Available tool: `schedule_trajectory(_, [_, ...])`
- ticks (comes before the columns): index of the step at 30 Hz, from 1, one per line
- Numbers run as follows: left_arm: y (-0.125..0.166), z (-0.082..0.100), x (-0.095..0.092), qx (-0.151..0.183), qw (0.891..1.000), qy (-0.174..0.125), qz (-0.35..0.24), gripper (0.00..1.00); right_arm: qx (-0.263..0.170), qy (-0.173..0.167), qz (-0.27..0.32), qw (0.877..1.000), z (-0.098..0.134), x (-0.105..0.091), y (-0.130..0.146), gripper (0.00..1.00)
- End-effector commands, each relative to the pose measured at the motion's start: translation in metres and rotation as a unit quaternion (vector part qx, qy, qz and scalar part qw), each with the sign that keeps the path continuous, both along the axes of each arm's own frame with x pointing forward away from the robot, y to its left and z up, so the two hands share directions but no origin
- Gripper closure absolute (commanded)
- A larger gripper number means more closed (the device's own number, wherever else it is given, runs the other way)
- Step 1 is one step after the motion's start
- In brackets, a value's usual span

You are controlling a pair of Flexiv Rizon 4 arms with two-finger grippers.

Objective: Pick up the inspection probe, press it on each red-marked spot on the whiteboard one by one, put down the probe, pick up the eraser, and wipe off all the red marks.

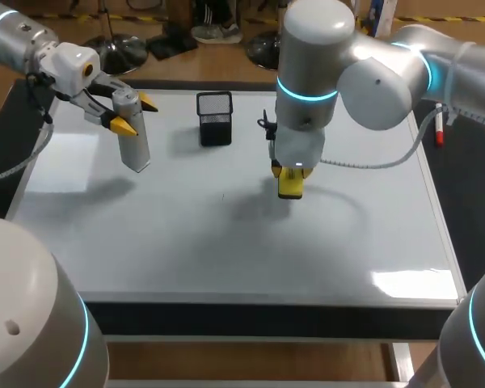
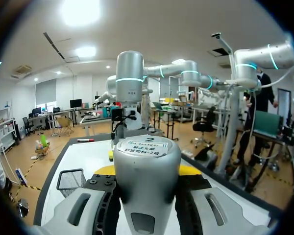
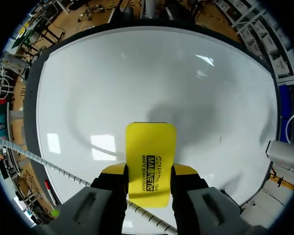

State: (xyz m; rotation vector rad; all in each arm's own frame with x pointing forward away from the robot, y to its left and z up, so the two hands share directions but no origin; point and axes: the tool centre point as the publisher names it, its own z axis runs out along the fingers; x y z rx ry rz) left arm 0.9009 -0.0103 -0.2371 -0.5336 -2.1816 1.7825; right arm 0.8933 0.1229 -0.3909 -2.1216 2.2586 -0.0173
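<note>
Right pincer (image 3: 149, 171) clamped on yellow eraser (image 3: 151, 147) at whiteboard (image 3: 112, 88) centre. Keep pad flat, press evenly, sweep toward small mark (image 3: 220, 140). Left pincer (image 2: 147, 170) grips probe (image 2: 146, 191) — raised above worktop's left, clear of wipe path.

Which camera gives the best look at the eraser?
The right wrist view: the eraser shows its whole face, clamped in the right gripper. The head view shows only a yellow edge under that gripper; the left wrist view, at most a speck beyond the probe.
</note>
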Motion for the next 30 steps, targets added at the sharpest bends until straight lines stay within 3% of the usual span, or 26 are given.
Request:
schedule_trajectory(1, [0.001, 0.001, 0.0, 0.0, 1.0, -0.001, -0.001, 1.0, -0.004, 0.019, 0.008, 1.0, -0.004, 0.035, 0.004, 1.0])
schedule_trajectory(17, [0.001, 0.001, 0.0, 0.0, 1.0, -0.001, -0.001, 1.0, -0.007, 0.019, 0.023, 1.0, -0.009, 0.121, 0.0, 1.0])
schedule_trajectory(30, [0.001, 0.001, 0.0, 0.0, 1.0, -0.001, -0.001, 1.0, -0.013, 0.024, 0.024, 0.999, -0.015, 0.15, -0.001, 1.0])
